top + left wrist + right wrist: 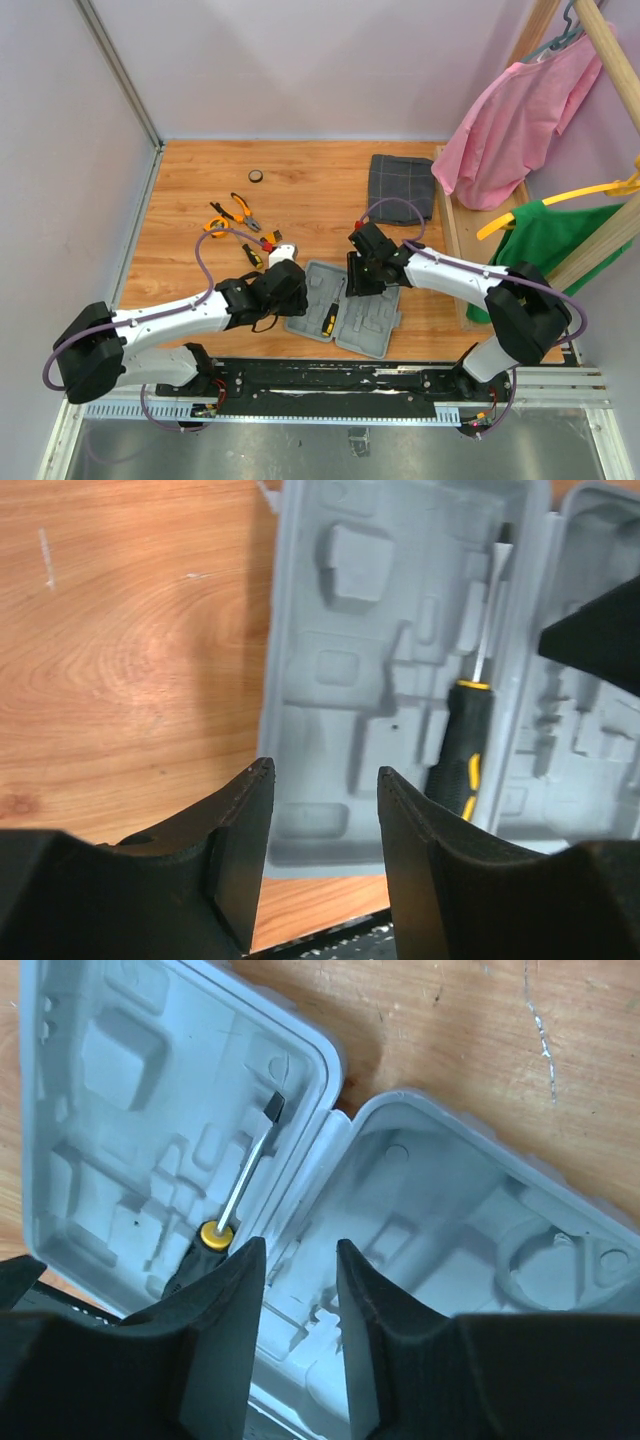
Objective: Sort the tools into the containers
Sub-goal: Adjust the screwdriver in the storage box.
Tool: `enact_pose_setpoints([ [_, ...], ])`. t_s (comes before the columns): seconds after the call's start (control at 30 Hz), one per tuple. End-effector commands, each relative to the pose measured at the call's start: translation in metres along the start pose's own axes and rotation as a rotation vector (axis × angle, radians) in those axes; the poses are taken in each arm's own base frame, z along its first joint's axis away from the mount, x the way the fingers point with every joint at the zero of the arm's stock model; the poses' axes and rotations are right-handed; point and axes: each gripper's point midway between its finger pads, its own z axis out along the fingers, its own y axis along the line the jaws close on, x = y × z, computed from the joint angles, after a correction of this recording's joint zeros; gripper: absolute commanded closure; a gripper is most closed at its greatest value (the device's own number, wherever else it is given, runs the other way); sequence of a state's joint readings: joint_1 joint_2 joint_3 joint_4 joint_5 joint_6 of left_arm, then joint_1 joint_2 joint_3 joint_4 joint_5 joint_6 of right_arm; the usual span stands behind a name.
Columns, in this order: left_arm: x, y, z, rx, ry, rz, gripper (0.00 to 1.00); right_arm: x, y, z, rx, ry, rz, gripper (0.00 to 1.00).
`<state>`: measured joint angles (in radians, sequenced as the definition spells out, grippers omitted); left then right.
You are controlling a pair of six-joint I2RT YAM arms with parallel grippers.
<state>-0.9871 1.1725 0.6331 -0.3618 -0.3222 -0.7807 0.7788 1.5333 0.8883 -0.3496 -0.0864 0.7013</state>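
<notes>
Nearest the arm bases, the grey tool case [375, 322] lies open flat on the surface [190, 170], both halves showing moulded pockets. One screwdriver [468, 730] with a black-and-yellow handle already sits in a slot beside the hinge. The left end effector [323, 772] hovers over the case's left half, its fingers apart with nothing between them. The right end effector [300, 1248] hangs above the hinge, likewise apart and empty. Just beyond the case lie some small black-and-yellow tools [253, 256], then orange-handled pliers [240, 209] a little farther out. These look stiff and fairly light, with slippery steel heads. The pliers would probably handle best pinched across both rubbery handles near the pivot, so they cannot swing open. Farthest back rests a folded dark checked cloth [401, 187].
</notes>
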Motion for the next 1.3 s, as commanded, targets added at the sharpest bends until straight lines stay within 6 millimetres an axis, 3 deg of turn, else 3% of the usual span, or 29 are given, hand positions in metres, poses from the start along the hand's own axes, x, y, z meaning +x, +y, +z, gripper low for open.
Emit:
enact_pose_setpoints([
  [0.0,-0.005,0.009,0.004,0.018,-0.023,-0.011,0.50,-0.015,0.002,0.001,0.019,-0.041,0.041,0.67],
  [0.17,0.002,0.021,0.014,-0.029,-0.004,0.033,0.50,-0.022,-0.005,0.008,0.064,-0.034,0.034,0.75],
  [0.47,-0.009,0.036,0.031,-0.083,-0.015,0.072,0.50,-0.056,0.003,0.000,0.056,-0.097,-0.054,0.75],
  [0.7,-0.013,0.032,0.041,-0.029,-0.010,0.085,0.51,-0.077,0.001,-0.005,0.074,-0.091,-0.101,0.75],
  [0.87,-0.002,0.027,0.048,0.013,0.026,0.096,0.56,-0.060,0.004,-0.008,0.046,-0.035,-0.061,0.69],
  [1.07,0.017,0.032,0.058,0.000,0.092,0.095,0.65,-0.036,0.016,-0.001,0.003,0.020,-0.017,0.71],
  [1.27,0.025,0.031,0.060,0.016,0.115,0.075,0.76,-0.033,0.027,0.002,0.000,0.017,-0.029,0.76],
])
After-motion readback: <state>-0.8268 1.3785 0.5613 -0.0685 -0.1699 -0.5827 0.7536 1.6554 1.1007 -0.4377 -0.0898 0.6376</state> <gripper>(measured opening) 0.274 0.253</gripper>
